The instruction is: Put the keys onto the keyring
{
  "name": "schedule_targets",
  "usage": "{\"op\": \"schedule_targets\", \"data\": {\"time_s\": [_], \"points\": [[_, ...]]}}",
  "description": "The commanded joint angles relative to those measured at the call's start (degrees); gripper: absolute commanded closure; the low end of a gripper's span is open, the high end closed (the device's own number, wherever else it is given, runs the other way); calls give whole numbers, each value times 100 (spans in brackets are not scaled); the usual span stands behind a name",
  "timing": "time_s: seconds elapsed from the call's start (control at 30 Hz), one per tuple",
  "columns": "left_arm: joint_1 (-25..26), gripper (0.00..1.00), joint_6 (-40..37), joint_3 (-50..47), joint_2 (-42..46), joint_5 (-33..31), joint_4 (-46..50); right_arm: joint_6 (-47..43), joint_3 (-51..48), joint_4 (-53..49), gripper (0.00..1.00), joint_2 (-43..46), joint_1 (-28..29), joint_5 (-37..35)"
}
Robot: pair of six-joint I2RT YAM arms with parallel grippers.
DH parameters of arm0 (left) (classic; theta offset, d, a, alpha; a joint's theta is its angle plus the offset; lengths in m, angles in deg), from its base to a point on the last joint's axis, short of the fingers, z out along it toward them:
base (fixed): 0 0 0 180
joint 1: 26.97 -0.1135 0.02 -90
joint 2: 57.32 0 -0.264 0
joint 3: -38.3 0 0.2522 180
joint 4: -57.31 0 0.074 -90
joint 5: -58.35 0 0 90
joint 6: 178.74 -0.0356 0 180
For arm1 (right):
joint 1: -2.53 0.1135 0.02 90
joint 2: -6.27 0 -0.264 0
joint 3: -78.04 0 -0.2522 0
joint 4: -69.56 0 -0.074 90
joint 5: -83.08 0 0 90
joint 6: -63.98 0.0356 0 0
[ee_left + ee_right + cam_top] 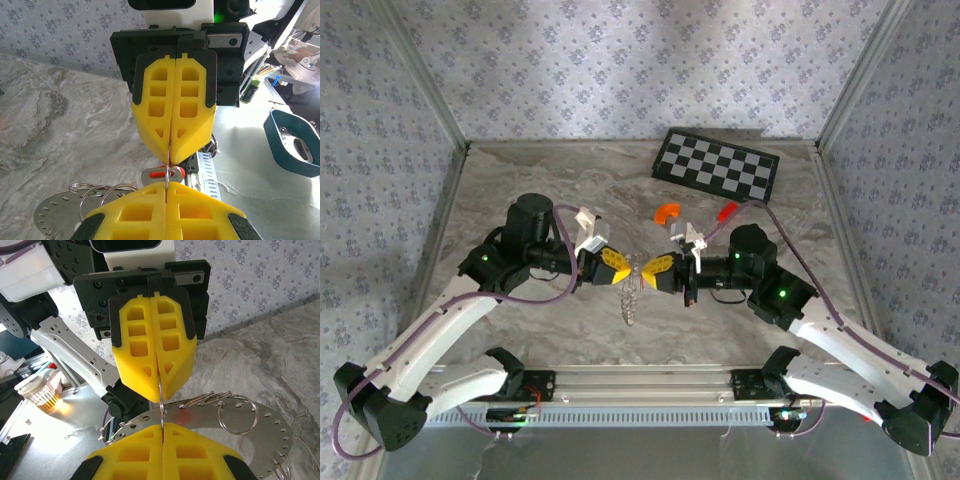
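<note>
My left gripper (627, 269) and right gripper (643, 272) meet tip to tip above the table's middle. Both are shut on one thin wire ring. That ring belongs to the keyring (630, 305), a flat silvery perforated hoop carrying several split rings, which hangs below the tips. In the left wrist view my left gripper (166, 185) faces the right gripper (170, 160), and a red-headed key (156, 174) sits threaded on the wire between them. The hoop (52, 215) shows at the lower left. In the right wrist view my right gripper (162, 424) faces the left gripper (160, 399), with the hoop (270, 430) behind.
A black-and-white checkered board (717, 163) lies at the back right. An orange arc piece (666, 211) and a small red piece (727, 211) lie on the marble table (520, 170) just behind the right arm. Patterned walls close in the sides.
</note>
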Motion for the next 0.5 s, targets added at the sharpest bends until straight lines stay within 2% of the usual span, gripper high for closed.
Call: {"op": "schedule_targets", "data": {"time_s": [0.0,0.47], "points": [[56,100,-135,149,134,134,2,-22,36,123,100,104,15,126],[57,100,-137,149,144,147,-11,-21,41,205,100,44,6,144]]}}
